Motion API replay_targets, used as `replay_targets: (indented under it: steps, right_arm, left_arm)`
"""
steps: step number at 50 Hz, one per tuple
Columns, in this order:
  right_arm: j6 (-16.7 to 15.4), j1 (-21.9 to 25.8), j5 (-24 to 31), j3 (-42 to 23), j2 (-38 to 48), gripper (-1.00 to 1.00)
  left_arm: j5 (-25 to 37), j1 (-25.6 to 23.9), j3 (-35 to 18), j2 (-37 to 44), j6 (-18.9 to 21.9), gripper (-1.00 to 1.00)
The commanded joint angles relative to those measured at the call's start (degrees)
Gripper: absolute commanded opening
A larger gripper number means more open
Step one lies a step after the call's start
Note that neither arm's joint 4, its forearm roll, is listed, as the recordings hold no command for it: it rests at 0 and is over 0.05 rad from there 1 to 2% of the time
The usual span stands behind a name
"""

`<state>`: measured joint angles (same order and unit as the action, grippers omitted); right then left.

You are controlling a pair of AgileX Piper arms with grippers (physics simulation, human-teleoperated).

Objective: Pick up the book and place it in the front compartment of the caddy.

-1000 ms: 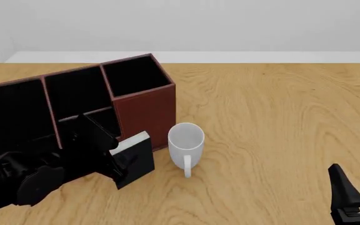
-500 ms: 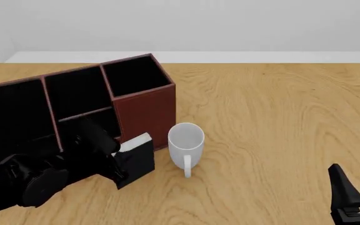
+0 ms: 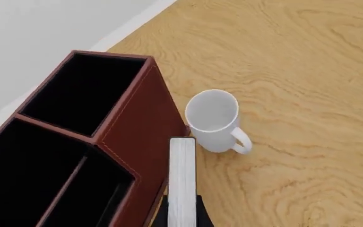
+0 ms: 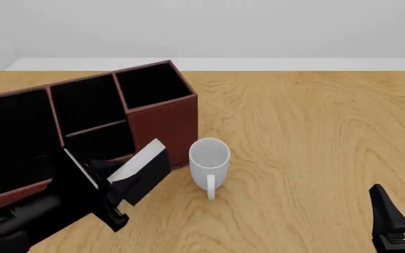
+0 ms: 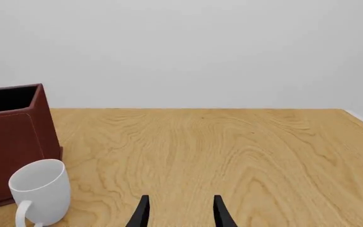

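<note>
The left gripper is clamped on the small black-covered, white-paged book, held tilted just in front of the large red-brown leather-look caddy, near its low front wall. The likeliest snag is the book's leading corner catching that wall, or its swing nudging the white ceramic mug just beside the caddy. Open wooden tabletop lies beyond the mug. The right gripper hangs idle, fingers parted, well away from the caddy.
</note>
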<state>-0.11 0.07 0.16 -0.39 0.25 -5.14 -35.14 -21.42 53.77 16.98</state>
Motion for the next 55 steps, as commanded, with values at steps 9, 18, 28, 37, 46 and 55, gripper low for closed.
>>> replay_targets:
  steps: [9, 18, 28, 37, 46, 55]
  right_arm:
    - [0.02, 0.00, 0.00, 0.00, 0.00, 1.00]
    - [0.01, 0.00, 0.00, 0.00, 0.00, 1.00]
    - [0.01, 0.01, 0.01, 0.00, 0.01, 1.00]
    - [0.01, 0.01, 0.00, 0.00, 0.00, 1.00]
    - [0.00, 0.00, 0.00, 0.00, 0.00, 1.00]
    - [0.00, 0.01, -0.01, 0.00, -0.01, 1.00]
  left_arm:
    - [7.10, -1.16, -0.47, -17.70, 5.39, -1.00]
    - [16.72, -3.41, -3.97, -26.47, 6.53, -1.00]
    - [24.14, -5.58, -7.73, -32.69, 7.80, -1.00]
    - [27.93, -7.05, -8.92, -37.18, 7.81, -1.00]
    - [30.74, -6.66, -10.13, -40.69, 8.24, -1.00]
    - [33.81, -6.53, -11.82, -42.97, 7.28, -1.00]
